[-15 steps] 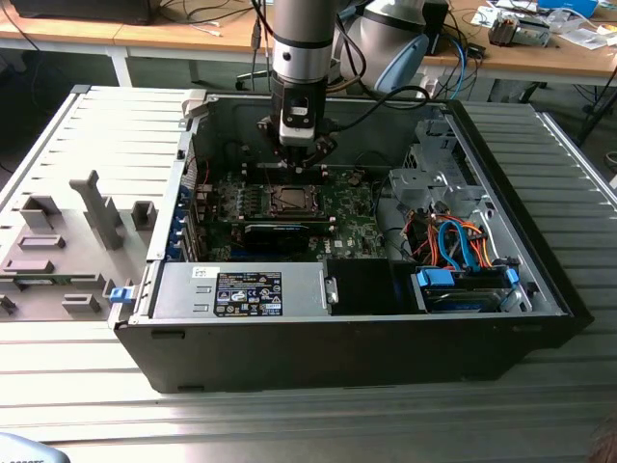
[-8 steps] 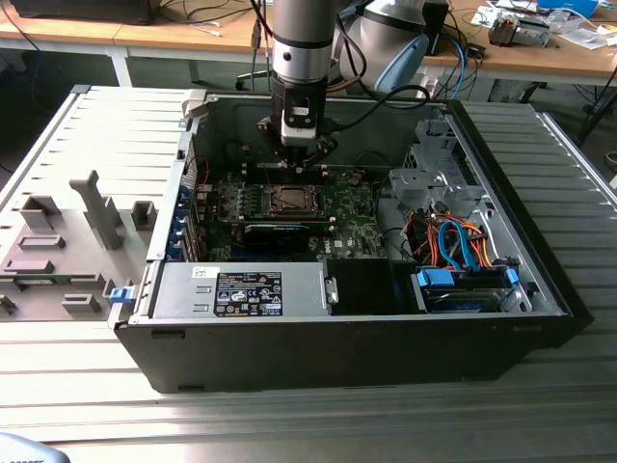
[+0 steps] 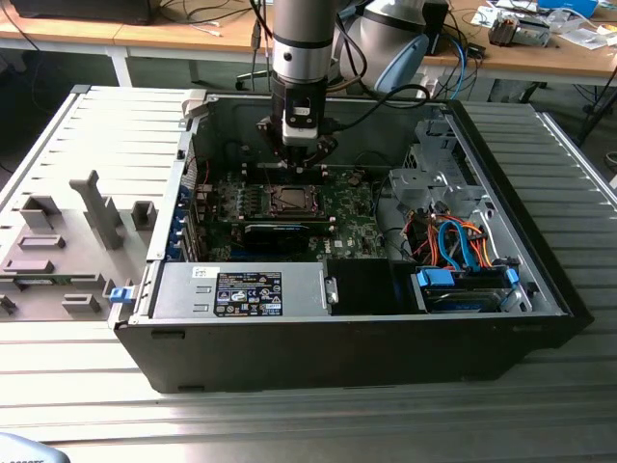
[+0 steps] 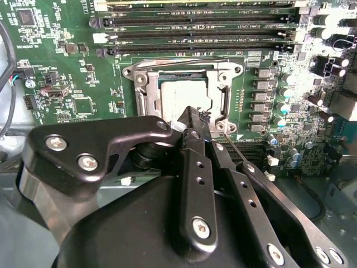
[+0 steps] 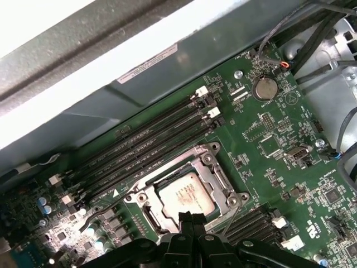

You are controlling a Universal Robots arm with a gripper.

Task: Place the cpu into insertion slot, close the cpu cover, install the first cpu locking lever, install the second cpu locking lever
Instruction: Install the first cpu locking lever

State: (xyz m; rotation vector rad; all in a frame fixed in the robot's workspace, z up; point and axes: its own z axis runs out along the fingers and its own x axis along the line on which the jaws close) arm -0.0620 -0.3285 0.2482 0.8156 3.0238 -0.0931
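The cpu (image 4: 178,97) (image 5: 184,192), a square chip with a silvery top, lies in the motherboard socket (image 3: 289,200). The cpu cover (image 4: 226,100) (image 5: 215,173), a silver metal frame, lies flat around it, the chip showing through its window. My gripper (image 3: 296,154) (image 4: 192,118) (image 5: 192,216) hangs just above the socket's edge. Its black fingers (image 4: 196,167) are pressed together with nothing between them. A thin wire locking lever (image 4: 240,152) (image 5: 230,216) runs out from the socket corner beside the fingers. The socket's side nearest the gripper is hidden.
The open computer case (image 3: 540,289) rests on a ribbed metal table. Memory slots (image 4: 195,33) (image 5: 145,145) lie beside the socket. A black graphics card (image 3: 275,231), a power supply (image 3: 241,289) and a drive cage with orange and blue cables (image 3: 463,256) surround the board. Grey fixtures (image 3: 67,241) stand outside the case, at the exterior view's left.
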